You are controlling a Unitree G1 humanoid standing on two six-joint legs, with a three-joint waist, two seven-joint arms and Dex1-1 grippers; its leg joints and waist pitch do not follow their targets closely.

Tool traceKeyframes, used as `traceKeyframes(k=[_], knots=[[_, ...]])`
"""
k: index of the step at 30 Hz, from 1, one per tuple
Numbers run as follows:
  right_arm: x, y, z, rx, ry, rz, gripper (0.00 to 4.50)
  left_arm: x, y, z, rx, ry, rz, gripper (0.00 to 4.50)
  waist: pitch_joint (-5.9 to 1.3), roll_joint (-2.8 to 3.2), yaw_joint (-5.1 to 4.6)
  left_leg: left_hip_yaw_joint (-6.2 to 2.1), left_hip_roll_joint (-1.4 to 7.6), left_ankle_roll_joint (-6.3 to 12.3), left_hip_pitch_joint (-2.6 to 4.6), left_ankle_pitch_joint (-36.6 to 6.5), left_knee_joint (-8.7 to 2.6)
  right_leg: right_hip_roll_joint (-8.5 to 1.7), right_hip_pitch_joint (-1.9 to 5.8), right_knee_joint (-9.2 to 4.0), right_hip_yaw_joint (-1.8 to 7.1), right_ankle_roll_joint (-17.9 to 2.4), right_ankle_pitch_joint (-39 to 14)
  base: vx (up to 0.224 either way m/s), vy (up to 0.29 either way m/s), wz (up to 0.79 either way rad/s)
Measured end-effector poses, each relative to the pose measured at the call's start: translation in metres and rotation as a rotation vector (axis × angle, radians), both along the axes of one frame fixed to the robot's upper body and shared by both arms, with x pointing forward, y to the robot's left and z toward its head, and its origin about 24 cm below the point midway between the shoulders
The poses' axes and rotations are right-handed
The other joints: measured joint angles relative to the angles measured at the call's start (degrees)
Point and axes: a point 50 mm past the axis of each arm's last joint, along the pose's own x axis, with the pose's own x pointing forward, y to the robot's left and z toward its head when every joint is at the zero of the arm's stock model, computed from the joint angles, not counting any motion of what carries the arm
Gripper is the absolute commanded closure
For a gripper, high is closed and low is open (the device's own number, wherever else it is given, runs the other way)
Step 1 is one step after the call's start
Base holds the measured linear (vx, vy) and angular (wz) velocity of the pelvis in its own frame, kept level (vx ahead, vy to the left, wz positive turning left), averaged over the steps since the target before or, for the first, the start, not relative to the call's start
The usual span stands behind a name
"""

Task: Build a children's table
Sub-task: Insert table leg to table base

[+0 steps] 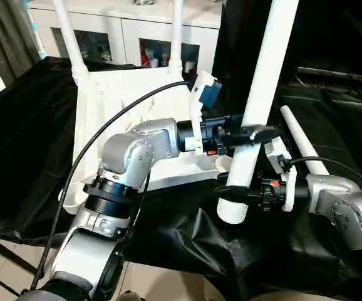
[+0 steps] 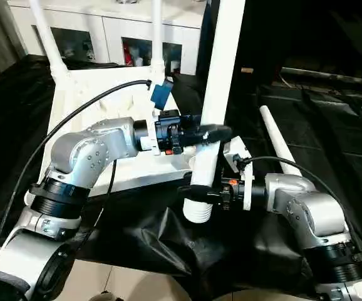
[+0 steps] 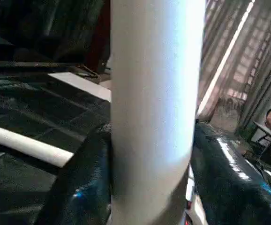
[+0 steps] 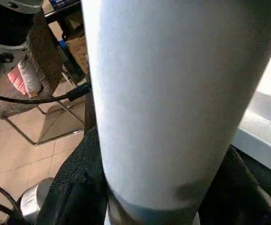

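I have both pincers on one white tube leg (image 1: 263, 81), held nearly upright in front of me with its ribbed thick end (image 1: 233, 212) hanging just above the black cloth (image 1: 187, 244) that covers the counter. My left pincer (image 1: 248, 134) reaches in from the left and closes on the leg partway up – in the left wrist view its black fingers (image 3: 86, 173) sit tight against both sides of the tube. My right pincer (image 1: 240, 192) comes in from the right and grips the same leg lower down, just above the ribbed end. The tabletop (image 1: 115, 119) lies upside down on the cloth behind my left forearm, ribbed underside up, with two legs (image 1: 68, 34) already standing in its far corner sockets. The near corner socket (image 1: 223, 162) sits just beside the held leg, level with the gap between my two grips. A fourth leg (image 1: 303, 141) lies loose on the cloth to the right, well apart from the tabletop
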Motion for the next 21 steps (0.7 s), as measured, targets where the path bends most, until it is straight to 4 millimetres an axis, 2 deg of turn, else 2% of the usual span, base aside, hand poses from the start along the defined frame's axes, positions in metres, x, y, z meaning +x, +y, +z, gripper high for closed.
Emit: traceKeyframes(k=[2, 3, 20, 21], knots=[[0.0004, 0.0000, 0.0001, -0.001, 0.000, 0.001, 2.59, 0.0003, -0.0002, 0.0000, 0.001, 0.002, 0.008, 2.35, 0.00, -0.01, -0.02, 0.00, 0.00, 0.01, -0.01, 0.0, 0.02, 0.00, 0.00, 0.00, 0.00, 0.0, 0.0, 0.000, 0.000, 0.00], [0.0008, 0.0005, 0.0001, -0.003, -0.001, 0.002, 2.59, 0.0003, -0.0001, 0.0001, 0.002, 0.002, 0.011, 2.57, 0.00, -0.01, -0.03, 0.00, 0.00, 0.01, -0.01, 0.0, 0.02, 0.00, -0.01, 0.00, 0.00, 0.0, 0.0, 0.000, 0.000, 0.00], [0.0067, 0.0059, 0.0040, 0.012, -0.026, 0.004, 2.59, 0.0008, 0.0033, 0.0048, -0.011, -0.013, 0.053, 2.68, 0.01, -0.31, 0.00, 0.00, 0.00, 0.01, -0.02, 0.0, 0.02, 0.00, -0.01, 0.00, 0.00, 0.0, 0.0, 0.000, 0.000, 0.00], [0.0071, 0.0059, 0.0041, 0.012, -0.032, 0.003, 2.24, 0.0008, 0.0036, 0.0051, -0.013, -0.012, 0.053, 2.68, 0.01, -0.31, 0.00, 0.00, 0.00, 0.01, -0.03, 0.0, 0.02, 0.00, -0.01, 0.00, 0.00, 0.0, 0.0, 0.000, 0.000, 0.00]])
